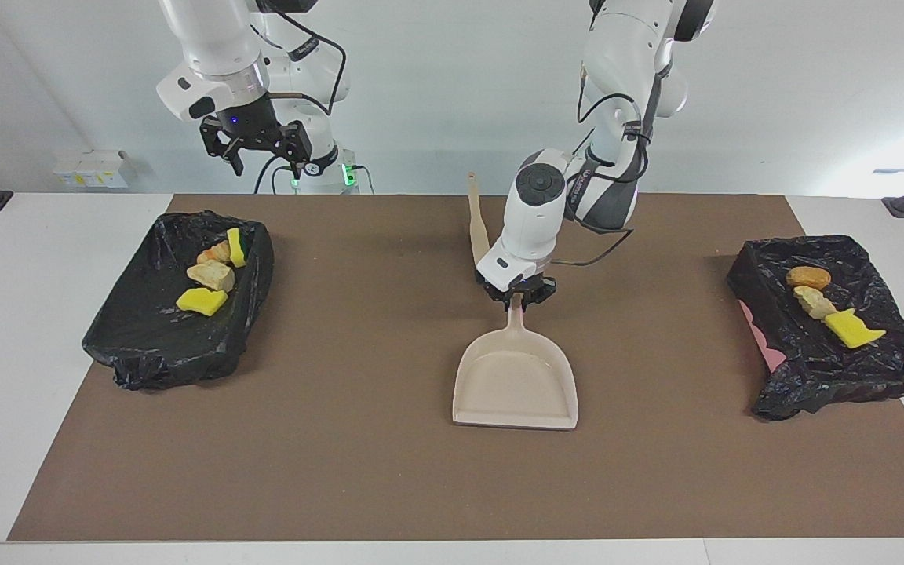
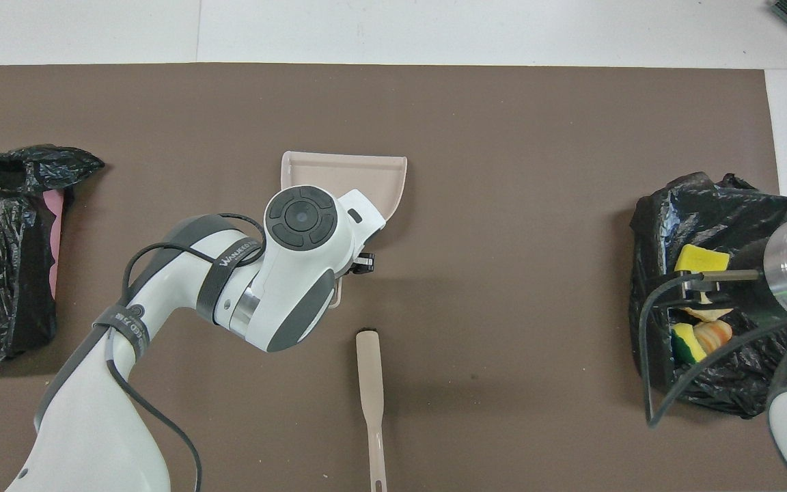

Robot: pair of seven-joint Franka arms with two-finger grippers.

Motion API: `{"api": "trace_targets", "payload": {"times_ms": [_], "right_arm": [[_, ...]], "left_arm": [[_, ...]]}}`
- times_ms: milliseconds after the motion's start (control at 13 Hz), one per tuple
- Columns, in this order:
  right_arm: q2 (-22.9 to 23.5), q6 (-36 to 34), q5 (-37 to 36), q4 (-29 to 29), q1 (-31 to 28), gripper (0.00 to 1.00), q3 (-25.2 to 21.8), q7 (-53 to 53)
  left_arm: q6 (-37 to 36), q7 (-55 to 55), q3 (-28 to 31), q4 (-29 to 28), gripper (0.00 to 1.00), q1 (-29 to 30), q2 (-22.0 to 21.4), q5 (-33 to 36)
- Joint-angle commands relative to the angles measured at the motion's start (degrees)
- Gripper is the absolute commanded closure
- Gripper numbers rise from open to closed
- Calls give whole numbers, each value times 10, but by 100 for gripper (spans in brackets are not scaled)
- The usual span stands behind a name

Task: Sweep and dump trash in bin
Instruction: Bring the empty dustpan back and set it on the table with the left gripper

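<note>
Matt brown mat (image 1: 342,471) covers the counter; dustpan (image 1: 516,384) is smooth matt beige plastic; bin liners (image 1: 146,345) are glossy crinkled black plastic; trash (image 1: 201,300) sponges look porous.

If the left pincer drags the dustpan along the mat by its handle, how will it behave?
The dustpan looks like one rigid moulded piece, so it should probably follow the left pincer without flexing. Its broad flat base likely slides rather than tips. Held only at the thin handle, the wide pan may swing sideways on the brown mat.
</note>
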Motion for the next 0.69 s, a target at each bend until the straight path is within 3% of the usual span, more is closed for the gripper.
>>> {"api": "trace_targets", "payload": {"times_ms": [0,616], "right_arm": [[8,-4,-3,13,-2,0,-2,-8],[8,-5,-6,10,-27,0,-2,-10]], "left_arm": [[5,-12,10,3,0,-5,-1,-4],[-7,0,15,10,0,101,-22,-6]]}}
